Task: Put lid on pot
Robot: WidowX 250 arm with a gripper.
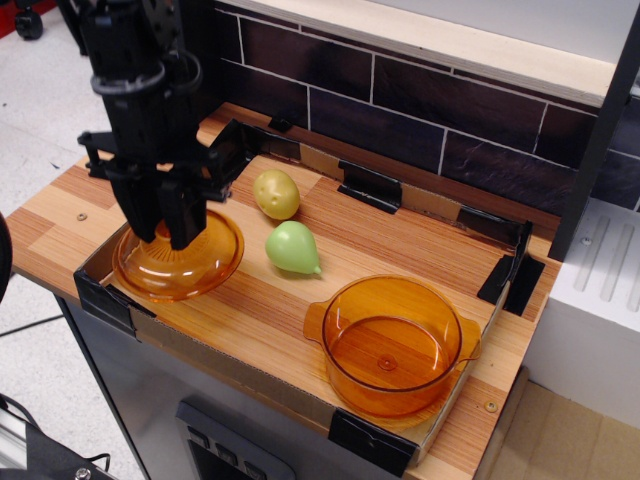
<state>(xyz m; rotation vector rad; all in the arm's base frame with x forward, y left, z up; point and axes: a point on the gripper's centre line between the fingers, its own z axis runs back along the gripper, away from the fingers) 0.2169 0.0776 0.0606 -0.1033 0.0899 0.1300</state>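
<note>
The amber glass lid (190, 262) hangs from my black gripper (165, 235) at the left end of the wooden board, lifted a little above it and tilted. The gripper is shut on the lid's central knob, which its fingers hide. The deep amber glass pot (392, 343) with two small tab handles stands open at the front right of the board, well to the right of the lid.
A yellow potato-like object (277, 193) and a green pear-like object (292, 248) lie between lid and pot. A low cardboard rim (398, 196) with black tape corners edges the board. A dark tiled wall rises behind. A white appliance (598, 300) stands at the right.
</note>
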